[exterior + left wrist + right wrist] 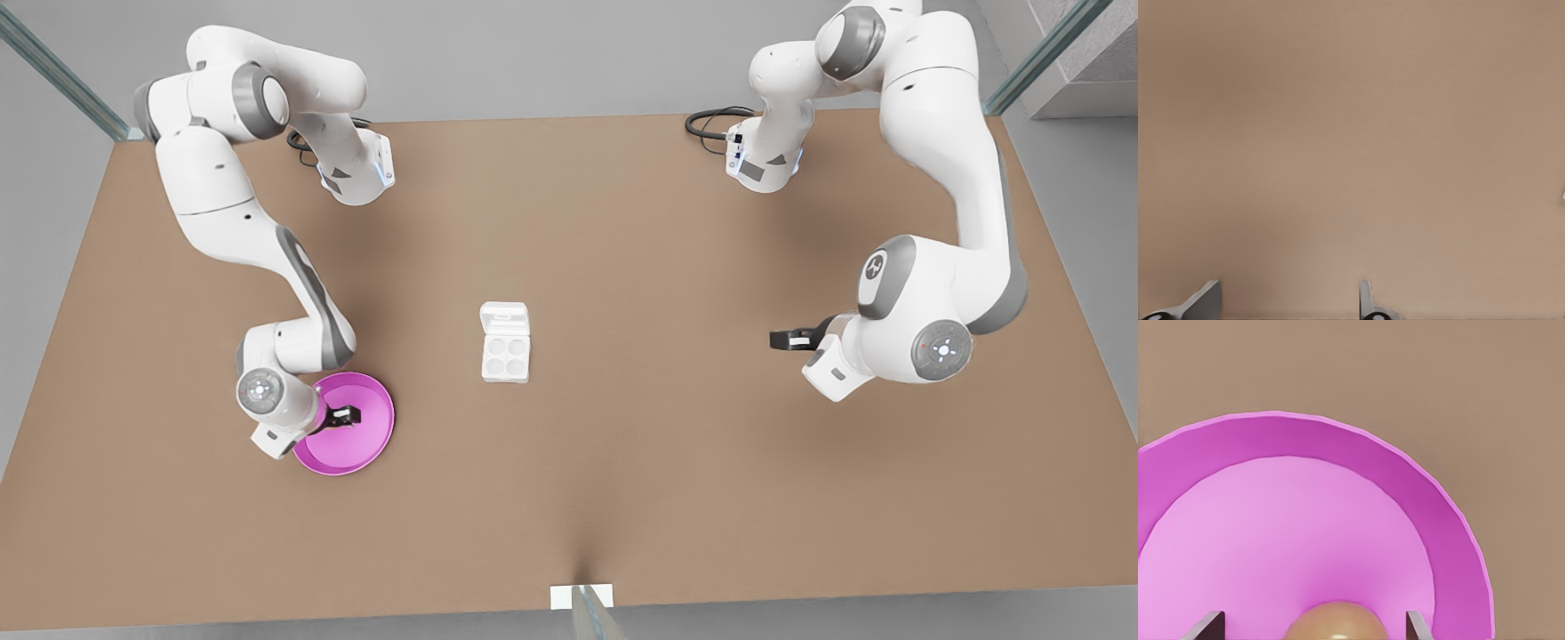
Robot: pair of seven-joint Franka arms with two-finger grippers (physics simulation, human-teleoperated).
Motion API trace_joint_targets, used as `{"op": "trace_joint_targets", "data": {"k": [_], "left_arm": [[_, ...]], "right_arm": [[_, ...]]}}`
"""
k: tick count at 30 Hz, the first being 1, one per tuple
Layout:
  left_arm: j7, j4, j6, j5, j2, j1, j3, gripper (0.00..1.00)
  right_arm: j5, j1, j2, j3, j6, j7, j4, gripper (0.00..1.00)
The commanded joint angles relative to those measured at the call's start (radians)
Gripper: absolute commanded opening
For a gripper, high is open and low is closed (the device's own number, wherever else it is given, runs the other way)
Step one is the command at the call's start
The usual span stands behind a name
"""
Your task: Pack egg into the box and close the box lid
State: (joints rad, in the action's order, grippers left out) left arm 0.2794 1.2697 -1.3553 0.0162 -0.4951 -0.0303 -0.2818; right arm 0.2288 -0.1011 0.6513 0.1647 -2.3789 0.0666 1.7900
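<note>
So the egg [1335,621] sits in the pink plate [1431,513], right between the spread fingers [1417,625] of the right gripper [348,415], nothing clamped on it. From the front view the gripper itself hides the egg, so the wrist camera is what gives it away. The box [505,356] is mid-table, well apart from the plate, four cups bare, box lid [504,317] flipped open. The left gripper [782,340] waits over bare table [1351,133], fingers [1205,300] parted, holding nothing.
</note>
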Motion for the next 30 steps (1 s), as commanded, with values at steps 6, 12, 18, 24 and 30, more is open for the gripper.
{"op": "trace_joint_targets", "data": {"k": [6,12,18,24,30], "left_arm": [[0.069,0.0,0.001,0.001,0.003,-0.002,0.0,1.0],[0.069,0.0,0.001,-0.001,0.003,-0.002,0.0,1.0],[0.069,0.002,0.001,0.001,0.003,-0.002,0.0,1.0],[0.069,0.002,0.002,-0.001,0.003,-0.003,0.0,1.0],[0.072,0.004,0.002,0.001,0.003,-0.002,0.0,1.0]], "right_arm": [[-0.002,-0.025,0.011,0.024,-0.025,0.022,0.005,1.0],[0.004,-0.029,-0.024,0.039,-0.036,0.022,0.086,1.0],[0.047,-0.051,-0.016,0.045,-0.036,0.022,0.088,1.0],[0.046,-0.049,-0.019,0.047,-0.029,0.032,0.086,0.62],[0.043,-0.061,-0.044,0.062,-0.01,0.032,0.088,0.56]]}}
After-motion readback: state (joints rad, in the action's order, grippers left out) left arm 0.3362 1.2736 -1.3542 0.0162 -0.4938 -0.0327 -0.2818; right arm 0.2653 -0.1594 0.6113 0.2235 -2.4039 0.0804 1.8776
